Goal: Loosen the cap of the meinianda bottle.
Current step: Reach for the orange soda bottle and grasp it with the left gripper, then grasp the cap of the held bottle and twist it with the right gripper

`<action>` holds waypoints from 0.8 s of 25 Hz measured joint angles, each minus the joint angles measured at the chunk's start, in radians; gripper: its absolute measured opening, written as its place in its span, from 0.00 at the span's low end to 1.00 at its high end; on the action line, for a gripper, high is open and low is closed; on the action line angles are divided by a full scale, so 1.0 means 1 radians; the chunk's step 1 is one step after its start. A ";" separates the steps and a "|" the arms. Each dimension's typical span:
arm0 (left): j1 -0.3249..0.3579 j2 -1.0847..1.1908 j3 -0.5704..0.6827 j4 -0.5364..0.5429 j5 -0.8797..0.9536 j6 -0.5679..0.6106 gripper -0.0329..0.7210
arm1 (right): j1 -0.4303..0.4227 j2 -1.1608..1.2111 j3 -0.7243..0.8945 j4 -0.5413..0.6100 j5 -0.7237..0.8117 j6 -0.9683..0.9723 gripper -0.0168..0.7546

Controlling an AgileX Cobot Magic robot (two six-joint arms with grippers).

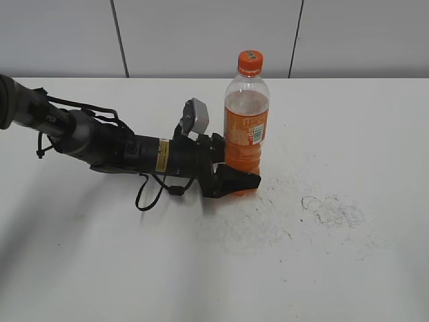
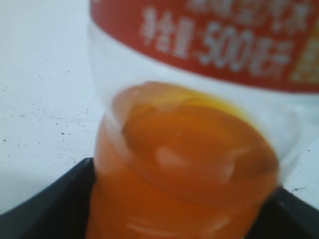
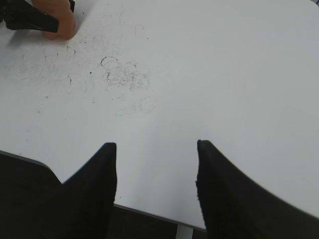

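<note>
The meinianda bottle (image 1: 246,127) stands upright on the white table, part full of orange drink, with its orange cap (image 1: 250,62) on top. My left gripper (image 1: 236,180) reaches in from the left and is open around the bottle's lower body. In the left wrist view the bottle (image 2: 189,164) fills the frame between the two black fingers (image 2: 184,209). My right gripper (image 3: 155,169) is open and empty above the table's near edge, out of the exterior view. The bottle's base (image 3: 57,17) shows at the top left of the right wrist view.
The white table (image 1: 335,255) has a scuffed, speckled patch (image 1: 332,209) right of the bottle. The left arm and its cable (image 1: 151,194) lie low across the left half of the table. A white panelled wall stands behind.
</note>
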 joint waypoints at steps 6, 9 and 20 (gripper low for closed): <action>0.000 0.000 -0.001 0.010 0.003 0.001 0.78 | 0.000 0.000 0.000 0.000 0.000 0.000 0.52; 0.000 0.000 -0.001 0.012 0.002 0.001 0.78 | 0.000 0.000 0.000 0.000 0.000 0.000 0.52; 0.000 0.000 -0.001 0.012 0.002 0.001 0.78 | 0.000 0.000 0.000 0.000 0.000 0.000 0.52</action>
